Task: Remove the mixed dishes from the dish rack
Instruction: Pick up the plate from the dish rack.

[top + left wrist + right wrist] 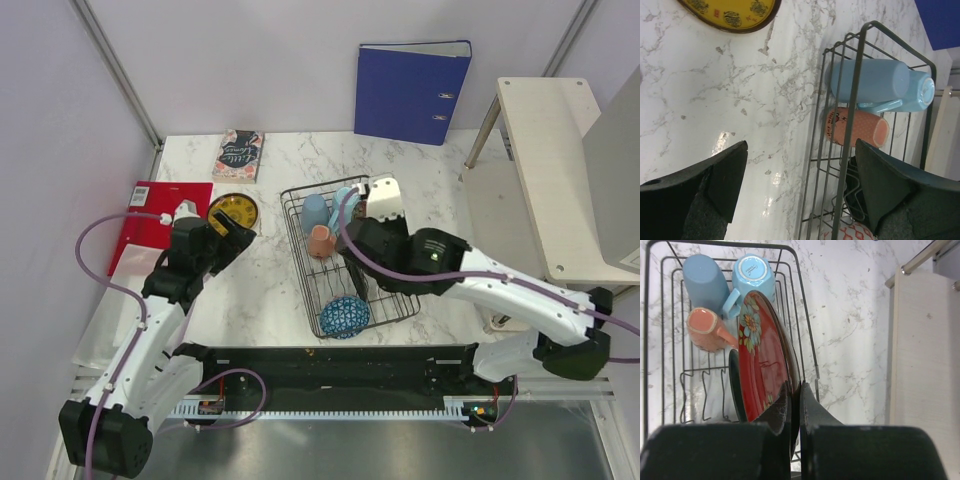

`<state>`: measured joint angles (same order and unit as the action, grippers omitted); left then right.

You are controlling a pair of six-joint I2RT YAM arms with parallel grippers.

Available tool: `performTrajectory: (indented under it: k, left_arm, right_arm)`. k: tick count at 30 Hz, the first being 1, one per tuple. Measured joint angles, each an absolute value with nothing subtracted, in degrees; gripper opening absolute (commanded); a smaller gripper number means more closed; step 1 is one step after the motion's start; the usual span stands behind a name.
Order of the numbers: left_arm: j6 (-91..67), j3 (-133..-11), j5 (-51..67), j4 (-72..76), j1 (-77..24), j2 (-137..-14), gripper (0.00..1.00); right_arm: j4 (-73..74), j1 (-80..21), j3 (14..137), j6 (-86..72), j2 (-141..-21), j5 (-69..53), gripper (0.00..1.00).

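While the left gripper (800, 186) hangs over the bare marble table (268, 292) with its fingers spread wide and nothing between them, just outside the left wall of the dish rack (297, 250), the right gripper (795, 392) is up above that rack. Its fingers are pressed together on the dark rim of a red flowered dish (762, 360), which is held on edge above the basket. At the rack's far end two blue mugs (705, 280) sit side by side (the lighter one shows a stamped base, so it is bottom-up). The salmon-orange cup (704, 329) lies just in front of them, close against the darker mug. The blue net-patterned bowl (345, 317) rests at the rack's near end, well apart from the mugs and on the near side of the right arm. A yellow plate (233, 212) with a dark rim lies flat on the table outside the rack, just beyond the left gripper's fingertips and beside a red folder (150, 225). Whether another dish stands behind the red one, the wrist view does not make clear.
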<state>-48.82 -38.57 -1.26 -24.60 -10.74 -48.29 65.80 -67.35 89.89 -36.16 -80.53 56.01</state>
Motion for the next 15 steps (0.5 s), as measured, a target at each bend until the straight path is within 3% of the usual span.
performTrajectory:
  k: [2, 9, 15]
  left_arm:
    - [-48.77, -38.57, 0.08, -23.86, -10.74, -47.9, 0.99]
    - [-49.04, -36.1, 12.58, -12.14, -10.74, -44.34, 1.0]
    - [-51.11, -32.95, 26.22, 0.19, -10.76, -45.3, 0.99]
  right_arm:
    - [63.07, -67.35, 87.09, -36.18, -76.75, 55.09, 0.0]
    - [44.25, -65.36, 68.71, -36.97, -58.46, 42.72, 0.0]
    - [31.07, -62.78, 59.64, -39.22, -56.03, 30.92, 0.0]
